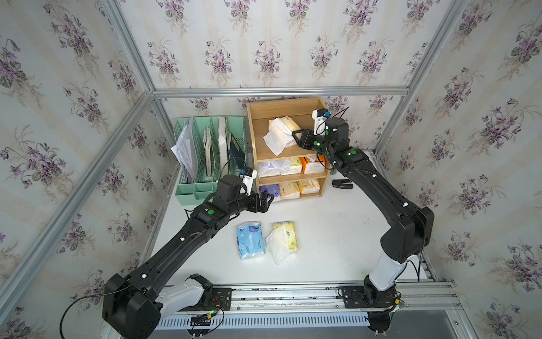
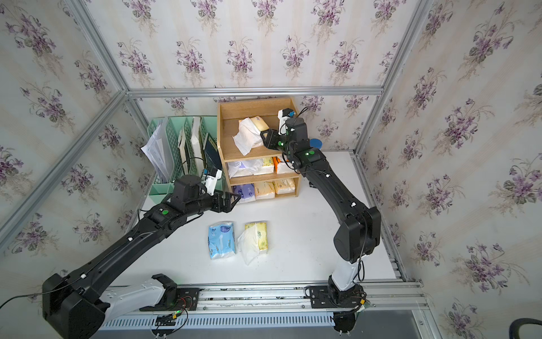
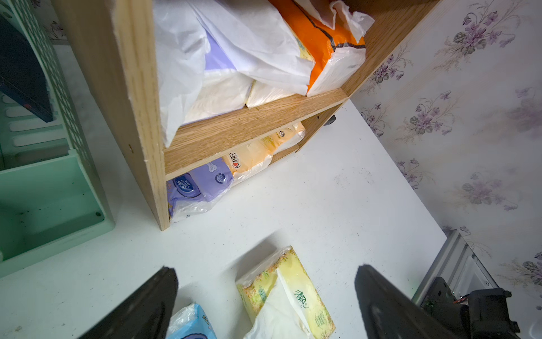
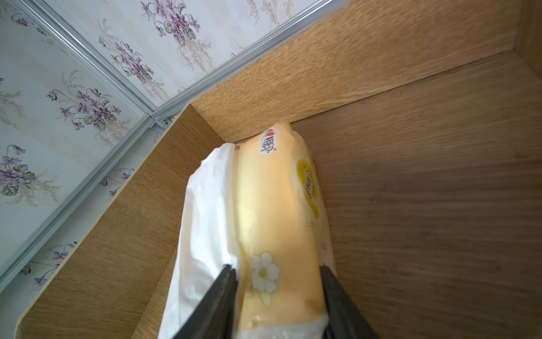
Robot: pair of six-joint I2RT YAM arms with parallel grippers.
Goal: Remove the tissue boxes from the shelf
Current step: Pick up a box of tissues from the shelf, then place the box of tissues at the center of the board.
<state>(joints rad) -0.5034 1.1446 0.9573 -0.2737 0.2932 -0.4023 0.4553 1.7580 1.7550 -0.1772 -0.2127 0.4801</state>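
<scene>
Furthest left stood the slotted mint-green plastic file rack (image 1: 201,141). The left gripper (image 1: 265,202) hung, jaws wide apart, before the light-brown wood-grain three-tier shelf (image 1: 281,108), near the crinkly light-blue tissue pack (image 1: 250,240) and yellow-green tissue pack (image 1: 289,234) on the white table (image 1: 337,234). Its wrist view showed wrinkled film on the purple tissue pack (image 3: 202,182) in the bottom tier. Rightward, the right gripper (image 4: 275,267) was clamped on the soft pale-yellow flower-printed tissue pack (image 4: 275,205) on the top tier; only its wrist view showed both fingers (image 4: 211,302) pressing.
</scene>
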